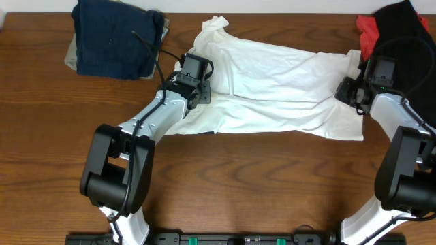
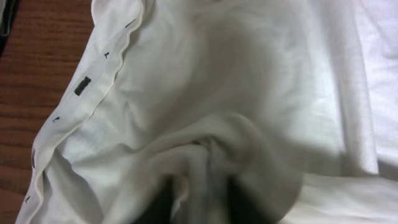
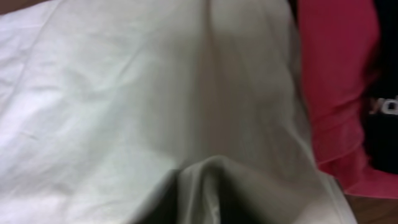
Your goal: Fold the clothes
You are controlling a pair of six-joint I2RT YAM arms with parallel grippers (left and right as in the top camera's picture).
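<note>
A large white T-shirt [image 1: 279,85] lies spread across the middle of the wooden table, wrinkled, with the plain side up. My left gripper [image 1: 197,85] sits on its left part and is shut on a bunched fold of the white cloth [image 2: 199,174]. A hem with small black marks [image 2: 81,87] shows in the left wrist view. My right gripper [image 1: 351,92] is at the shirt's right edge, shut on a raised pinch of white cloth [image 3: 211,186]. The jaws themselves are mostly hidden by fabric.
A folded navy garment [image 1: 112,37] lies on a tan one [image 1: 71,54] at the back left. A red garment [image 1: 368,30] and a black one [image 1: 405,27] are heaped at the back right, close to my right gripper; they also show in the right wrist view [image 3: 336,81].
</note>
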